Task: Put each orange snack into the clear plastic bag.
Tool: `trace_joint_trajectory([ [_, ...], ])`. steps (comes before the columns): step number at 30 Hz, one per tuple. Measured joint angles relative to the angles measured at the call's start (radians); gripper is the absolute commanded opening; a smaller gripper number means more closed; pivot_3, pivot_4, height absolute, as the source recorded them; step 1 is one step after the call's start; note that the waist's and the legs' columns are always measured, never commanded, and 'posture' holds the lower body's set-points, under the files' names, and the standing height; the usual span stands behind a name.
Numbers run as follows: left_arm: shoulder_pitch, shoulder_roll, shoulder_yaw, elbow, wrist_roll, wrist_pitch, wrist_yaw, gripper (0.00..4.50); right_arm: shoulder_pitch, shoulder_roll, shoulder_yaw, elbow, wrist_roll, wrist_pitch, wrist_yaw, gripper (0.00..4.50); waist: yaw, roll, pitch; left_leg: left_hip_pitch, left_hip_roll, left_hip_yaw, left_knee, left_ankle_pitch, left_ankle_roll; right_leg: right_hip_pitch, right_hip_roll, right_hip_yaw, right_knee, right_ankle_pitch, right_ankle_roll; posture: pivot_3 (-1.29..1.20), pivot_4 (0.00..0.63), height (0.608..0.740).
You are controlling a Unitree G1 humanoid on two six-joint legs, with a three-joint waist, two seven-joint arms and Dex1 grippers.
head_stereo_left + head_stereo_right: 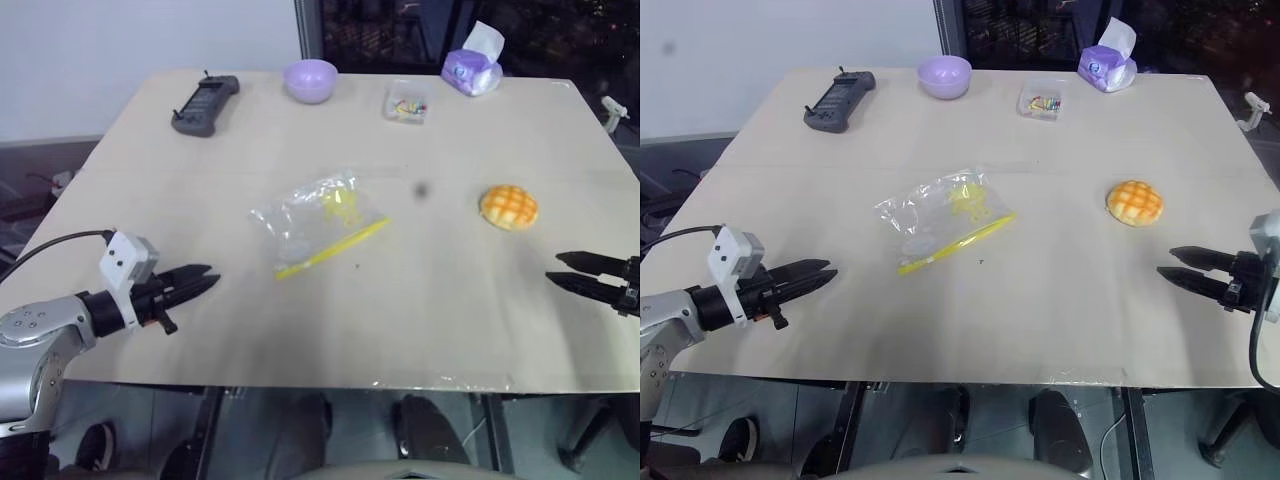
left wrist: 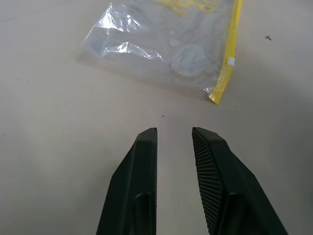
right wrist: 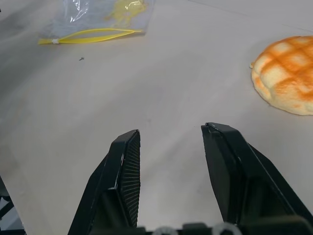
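Observation:
The orange snack (image 1: 509, 207), a domed golden bun with a grid top, lies on the right side of the table (image 1: 430, 320); it also appears in the right wrist view as the snack (image 3: 287, 73). The clear plastic bag (image 1: 318, 221) with its yellow zip strip lies flat at the table's middle, a pale yellow item showing through it. My left gripper (image 1: 208, 278) hovers over the near left part of the table, open and empty, pointing toward the bag (image 2: 166, 44). My right gripper (image 1: 1168, 265) hangs open and empty near the right edge, short of the snack.
Along the far edge stand a black controller (image 1: 205, 103), a lilac bowl (image 1: 310, 79), a small clear box of colourful bits (image 1: 406, 102) and a purple tissue pack (image 1: 472, 67). A small dark spot (image 1: 421, 189) marks the tabletop between bag and snack.

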Motion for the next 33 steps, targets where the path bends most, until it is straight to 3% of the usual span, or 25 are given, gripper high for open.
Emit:
trace_joint_trajectory([
  [21, -0.02, -0.005, -0.034, 0.003, 0.012, -0.023, 0.011, 1.19, -0.008, 0.0, 0.0, -0.038, 0.009, 0.023, -0.022, 2.18, 0.0, 0.0, 0.0, 0.0, 0.0, 0.0, 0.0, 0.0, 0.0, 0.0, 0.0, 0.0, 0.0, 0.0, 0.0, 0.0, 0.15, 0.74],
  [30, -0.099, -0.046, -0.09, 0.011, 0.051, -0.028, 0.085, 1.19, -0.009, 0.0, 0.0, -0.047, 0.016, 0.039, -0.032, 2.18, 0.001, 0.0, 0.0, 0.0, 0.0, 0.0, 0.0, 0.0, 0.0, 0.0, 0.0, 0.0, 0.0, 0.0, 0.0, 0.0, 0.15, 0.74],
  [33, -0.135, -0.083, -0.098, 0.011, 0.016, 0.054, 0.127, 2.01, -0.012, 0.001, 0.002, -0.057, 0.017, 0.04, -0.044, 2.18, 0.001, 0.0, 0.0, 0.0, 0.0, 0.0, 0.0, 0.0, 0.0, 0.0, 0.0, 0.0, 0.0, 0.0, 0.0, 0.0, 0.15, 0.74],
])
